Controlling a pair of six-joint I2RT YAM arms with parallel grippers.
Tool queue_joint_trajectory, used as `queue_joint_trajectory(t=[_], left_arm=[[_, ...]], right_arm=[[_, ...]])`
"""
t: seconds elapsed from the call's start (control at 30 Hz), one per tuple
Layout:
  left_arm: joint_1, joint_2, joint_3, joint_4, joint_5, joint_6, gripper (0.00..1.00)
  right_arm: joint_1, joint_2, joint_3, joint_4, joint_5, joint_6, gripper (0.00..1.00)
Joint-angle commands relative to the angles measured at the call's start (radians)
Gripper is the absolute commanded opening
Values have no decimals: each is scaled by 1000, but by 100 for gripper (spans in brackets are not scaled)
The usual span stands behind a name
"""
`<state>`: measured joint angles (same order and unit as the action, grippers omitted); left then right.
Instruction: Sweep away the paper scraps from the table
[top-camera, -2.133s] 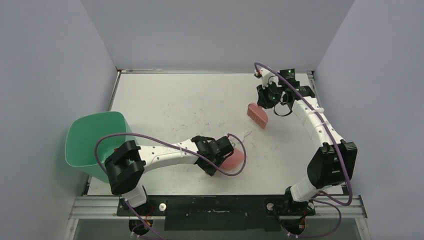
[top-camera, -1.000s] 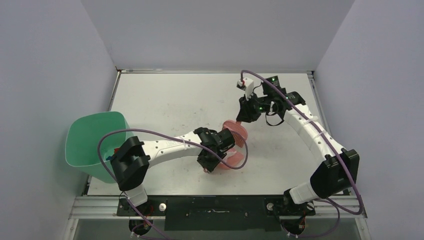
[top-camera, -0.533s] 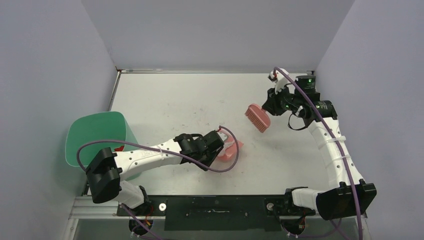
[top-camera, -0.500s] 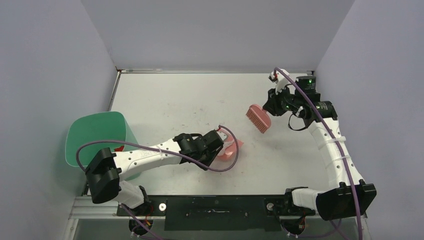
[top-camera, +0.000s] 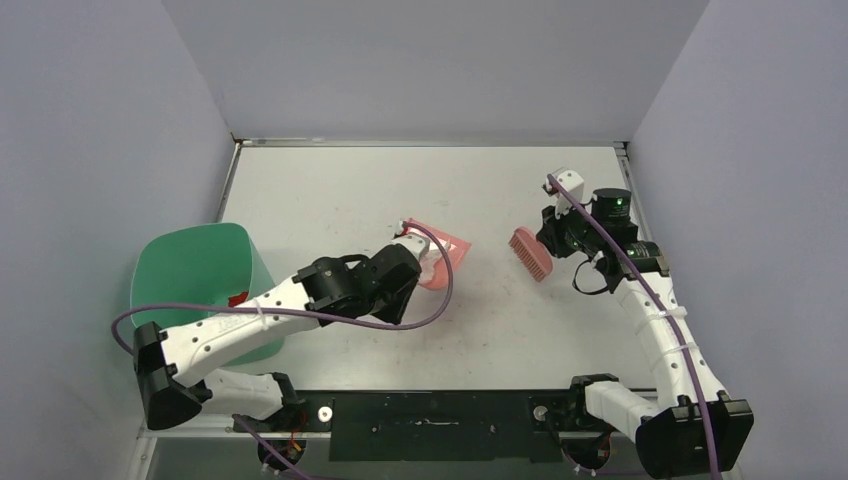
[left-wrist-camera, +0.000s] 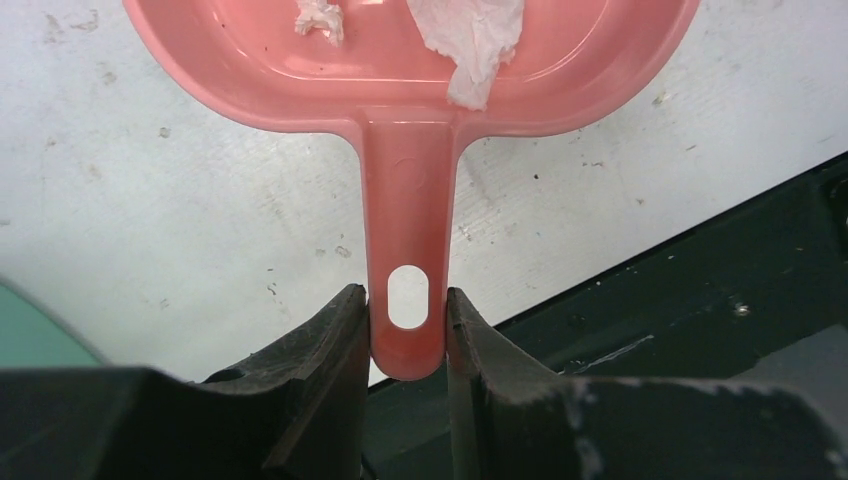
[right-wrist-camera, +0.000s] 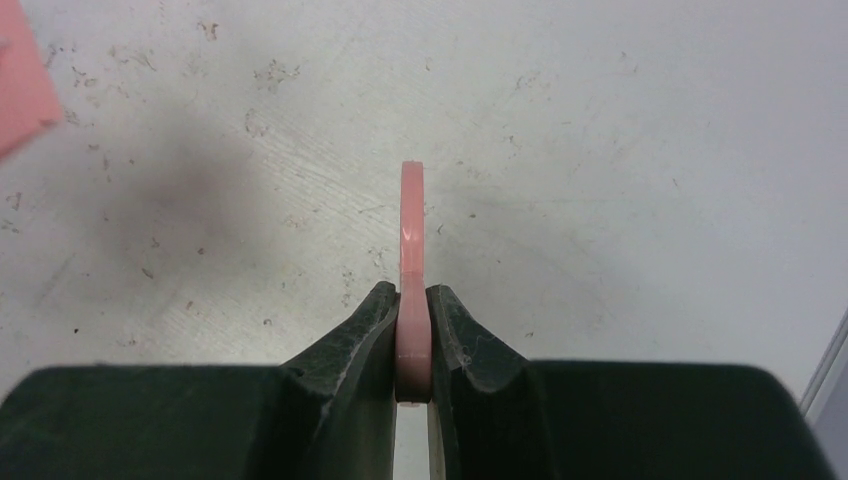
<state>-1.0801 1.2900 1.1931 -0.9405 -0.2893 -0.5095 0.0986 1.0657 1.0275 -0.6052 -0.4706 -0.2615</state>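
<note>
The left tool (left-wrist-camera: 407, 318) clamps the flat handle of the smooth pink plastic dustpan (left-wrist-camera: 380, 85), probably so the crumpled white paper scraps (left-wrist-camera: 472, 35) in its shallow pan can ride to the mint-green bin (top-camera: 190, 275), off the scuffed white surface (left-wrist-camera: 150, 220). The right tool (right-wrist-camera: 412, 335) pinches the thin handle of the ribbed pink brush (top-camera: 530, 253), parked aside.

Bare tabletop (top-camera: 330, 190) lies open beyond my dustpan (top-camera: 440, 262) and between it and my brush (top-camera: 530, 253). The green bin (top-camera: 185, 268) blocks my left side; walls (top-camera: 100, 150) close three sides.
</note>
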Motion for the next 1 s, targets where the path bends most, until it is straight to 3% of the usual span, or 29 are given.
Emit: queue_joint_trajectory(t=[0.0,0.3,0.6,0.97], left_arm=[[3,-106,81,-91,-63,-81,0],[9,-274,170,-249,-203,-227,0],[11,-476,192,-360,-299,-431,0],[12,-727,156,-387,-424,-593,0]], right_arm=[[-1,-9,-71,179,15,0,5],[0,11,-182,369,-49,69,5],[1,0,-227,396,-90,67,5],[1,-14,-250,395,-102,50,5]])
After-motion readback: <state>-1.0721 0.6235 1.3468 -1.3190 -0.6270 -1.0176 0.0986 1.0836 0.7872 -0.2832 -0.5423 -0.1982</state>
